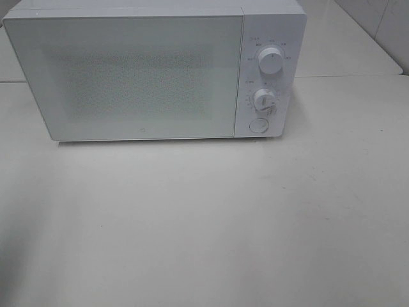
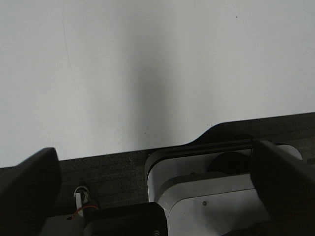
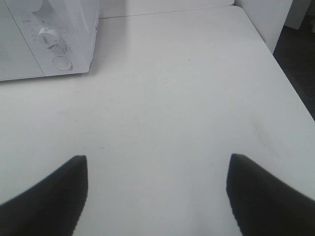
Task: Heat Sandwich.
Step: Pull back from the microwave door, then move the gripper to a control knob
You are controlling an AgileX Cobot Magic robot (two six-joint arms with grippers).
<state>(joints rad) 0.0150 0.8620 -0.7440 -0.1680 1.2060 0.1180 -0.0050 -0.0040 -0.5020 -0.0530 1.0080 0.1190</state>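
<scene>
A white microwave (image 1: pixel 147 70) stands at the back of a white table (image 1: pixel 192 224), and its pale speckled door (image 1: pixel 128 77) is closed. On the microwave's control panel, to the right of the door, are an upper knob (image 1: pixel 271 62), a lower knob (image 1: pixel 264 100) beneath it, and a round button (image 1: pixel 259 125) at the bottom. In the high view the tabletop in front of the microwave carries nothing, and neither arm reaches into that view.

The sandwich shows in none of the three views. Whether it lies behind the microwave's closed door cannot be told, since nothing can be made out through the panel.

The right gripper (image 3: pixel 157 158) hangs over the table in front of the microwave, on its control-panel side and well apart from it. Its two dark fingers (image 3: pixel 49 201) are spread wide, with only bare tabletop between them.

The left gripper (image 2: pixel 155 150) has no microwave in its wrist view. Its jaws also stand wide apart and hold nothing. Below its dark fingers (image 2: pixel 29 191) are the table's edge, a dark textured strip (image 2: pixel 113 172) and a white rounded housing (image 2: pixel 206 196).
</scene>
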